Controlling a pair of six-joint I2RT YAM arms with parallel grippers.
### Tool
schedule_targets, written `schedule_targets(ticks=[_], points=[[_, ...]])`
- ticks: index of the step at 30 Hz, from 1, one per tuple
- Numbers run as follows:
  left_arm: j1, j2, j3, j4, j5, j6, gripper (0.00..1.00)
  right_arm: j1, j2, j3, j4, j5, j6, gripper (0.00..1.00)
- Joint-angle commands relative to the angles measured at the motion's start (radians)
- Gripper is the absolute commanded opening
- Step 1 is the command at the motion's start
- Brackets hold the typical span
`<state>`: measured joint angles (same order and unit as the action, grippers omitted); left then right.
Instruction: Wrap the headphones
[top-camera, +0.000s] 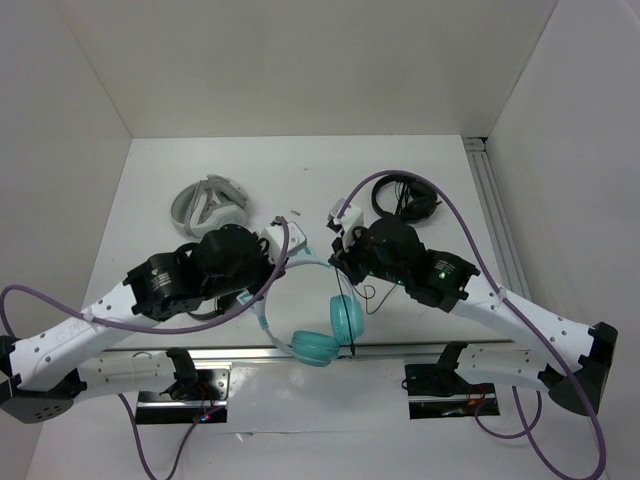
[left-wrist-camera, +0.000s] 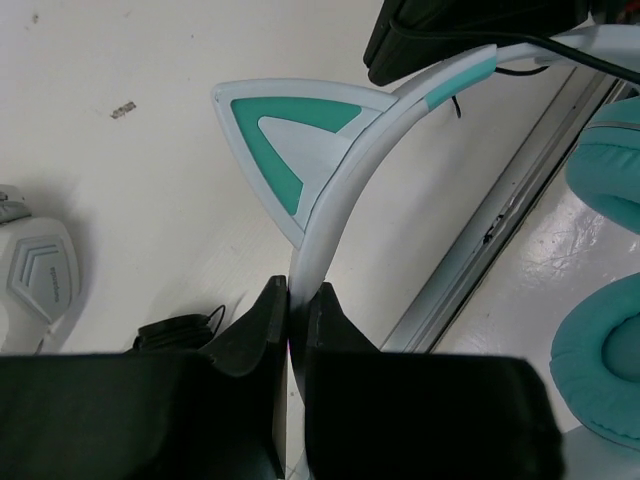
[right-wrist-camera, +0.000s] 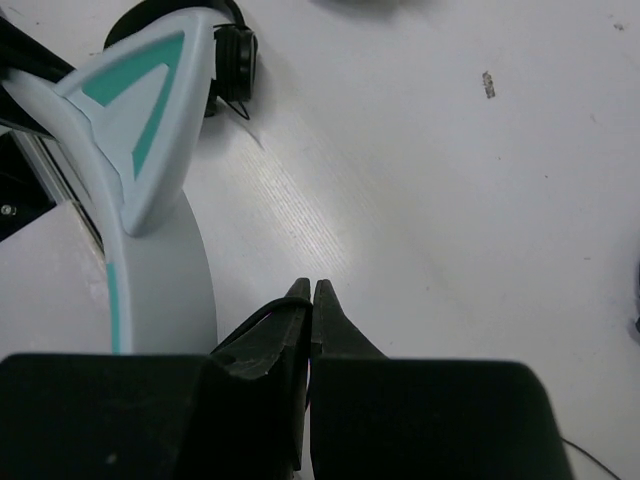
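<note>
The teal headphones (top-camera: 330, 335) hang in the air near the front rail, with the pale blue headband (top-camera: 305, 265) arching up between my two grippers. My left gripper (top-camera: 270, 282) is shut on the headband (left-wrist-camera: 330, 210) just below one cat-ear point (left-wrist-camera: 290, 140). Both teal ear cups (left-wrist-camera: 610, 170) show at the right of the left wrist view. My right gripper (right-wrist-camera: 311, 290) is shut on the thin black cable (right-wrist-camera: 250, 318), right beside the headband. The cable (top-camera: 368, 295) loops below the right gripper (top-camera: 336, 262).
Grey-white bulky headphones (top-camera: 208, 203) lie at the back left and also show in the left wrist view (left-wrist-camera: 35, 280). Small black headphones (top-camera: 405, 195) lie at the back right. A metal rail (top-camera: 400, 350) runs along the near edge. A small black part (right-wrist-camera: 235, 55) lies ahead of the right gripper.
</note>
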<state>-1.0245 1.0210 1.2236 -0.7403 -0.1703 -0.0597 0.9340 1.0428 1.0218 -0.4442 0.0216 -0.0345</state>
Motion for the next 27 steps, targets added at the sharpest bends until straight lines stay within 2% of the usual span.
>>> schedule_targets(ticks=[1,6,8,9,13,21,27], points=[[-0.025,-0.090,0.043,0.119,0.192,-0.002,0.00,-0.009,0.008,-0.037,0.105,0.060,-0.001,0.00],[-0.025,-0.125,0.063,0.119,0.137,-0.058,0.00,-0.027,0.017,-0.057,0.173,-0.052,0.008,0.00],[-0.025,-0.137,0.073,0.159,0.111,-0.092,0.00,-0.027,0.017,-0.089,0.255,-0.093,0.008,0.02],[-0.025,-0.162,0.073,0.176,0.111,-0.115,0.00,-0.037,0.017,-0.101,0.289,-0.127,0.018,0.15],[-0.025,-0.176,0.062,0.231,0.111,-0.150,0.00,-0.047,0.028,-0.150,0.458,-0.224,0.041,0.48],[-0.025,-0.187,0.062,0.231,0.051,-0.241,0.00,-0.086,0.167,-0.255,0.827,-0.304,0.123,0.58],[-0.025,-0.208,0.126,0.213,-0.064,-0.334,0.00,-0.132,0.367,-0.289,1.048,-0.357,0.188,0.58]])
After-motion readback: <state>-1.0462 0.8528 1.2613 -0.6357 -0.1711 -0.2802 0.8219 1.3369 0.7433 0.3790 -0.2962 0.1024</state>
